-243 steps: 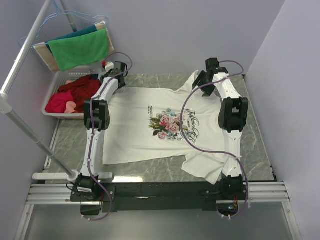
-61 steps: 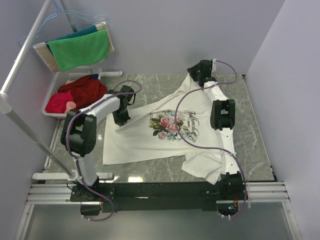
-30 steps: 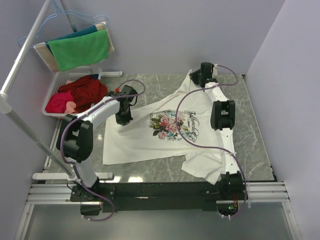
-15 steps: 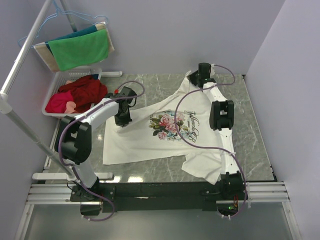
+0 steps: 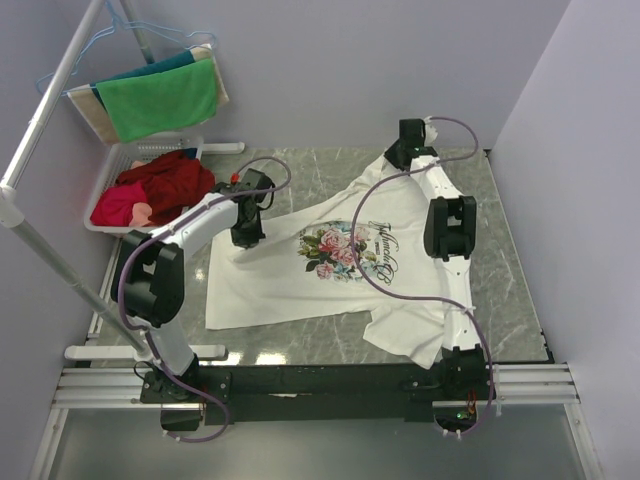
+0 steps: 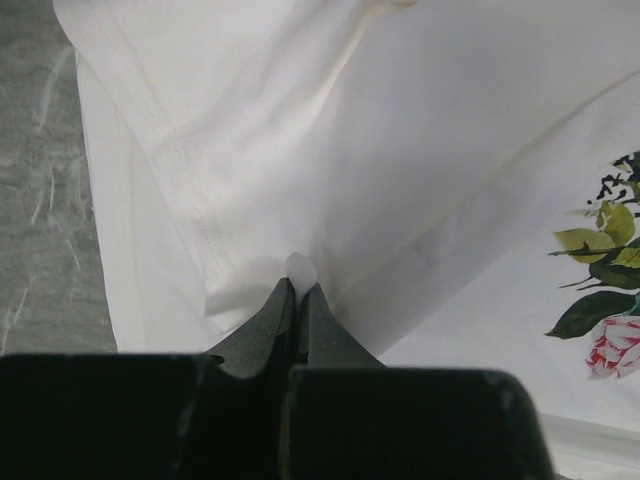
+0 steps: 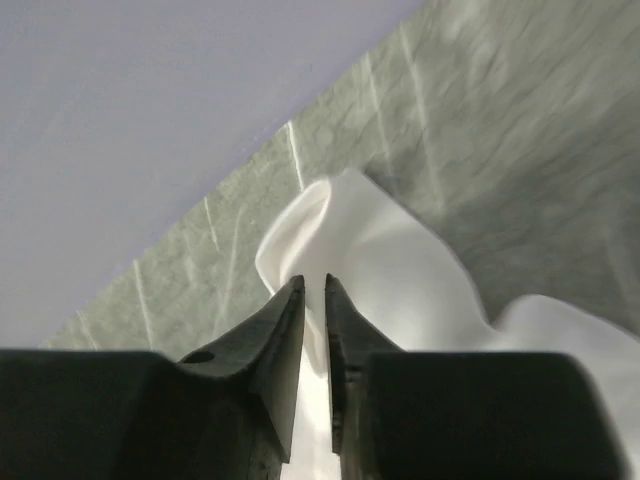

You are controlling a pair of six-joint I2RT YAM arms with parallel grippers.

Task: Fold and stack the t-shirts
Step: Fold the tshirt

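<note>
Item: t-shirt (image 5: 290,285), white, short-sleeved, with a floral print (image 5: 345,250) and dark script on the chest.
Location: spread print-up over the middle of the table (image 5: 515,270), hem toward the table's left side, one sleeve bunched at the table's near edge.
Condition: partly folded. The edge toward the table's far-left corner slants inward with creases, and the corner toward the table's far edge is drawn up into a peak.
Left gripper (image 6: 298,292): fingers pressed together on a small pinch of the white cloth, over the table's left half.
Right gripper (image 7: 314,290): fingers almost together with a fold of the white cloth between them, at the table's far edge.
Basket (image 5: 108,168): white, just off the table's far-left corner, holding red garments (image 5: 150,185).
Hanging cloths: green cloth (image 5: 160,98) and teal cloth (image 5: 165,62), draped beyond the table's far-left corner, above the basket.
</note>
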